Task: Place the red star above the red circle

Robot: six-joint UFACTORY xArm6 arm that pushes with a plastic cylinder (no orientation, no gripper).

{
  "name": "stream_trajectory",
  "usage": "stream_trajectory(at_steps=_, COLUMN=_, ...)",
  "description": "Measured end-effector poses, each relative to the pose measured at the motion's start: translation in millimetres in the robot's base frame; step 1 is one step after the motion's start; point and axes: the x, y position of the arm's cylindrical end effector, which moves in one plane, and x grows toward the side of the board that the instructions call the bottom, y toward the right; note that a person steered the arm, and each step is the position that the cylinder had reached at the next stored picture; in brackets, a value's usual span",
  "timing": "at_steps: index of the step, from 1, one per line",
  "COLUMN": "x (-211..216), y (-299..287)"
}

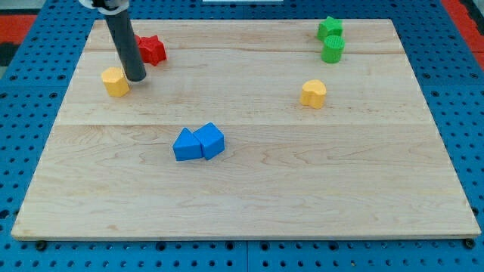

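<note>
Red star (pixel 152 49) sits at the table's (pixel 249 196) 11 o'clock, just beside my tip (pixel 136 76); no gripper here. You risk shoving the yellow block (pixel 116 81) at 9 o'clock; the red circle is partly visible.

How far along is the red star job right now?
Done: nothing that I can confirm; the red circle shows only partly behind my rod. In hand: my tip sits between the red star, near the view's top left, and the yellow block. Left: pushing the star above the circle.
</note>
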Motion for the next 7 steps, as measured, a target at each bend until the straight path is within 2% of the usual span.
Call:
stream_trajectory(at_steps=1, x=-10.7, y=14.1)
stream_trajectory(at_steps=4, x=-84.1, y=14.2)
stream_trajectory(at_steps=7, x=-124.5, y=11.8)
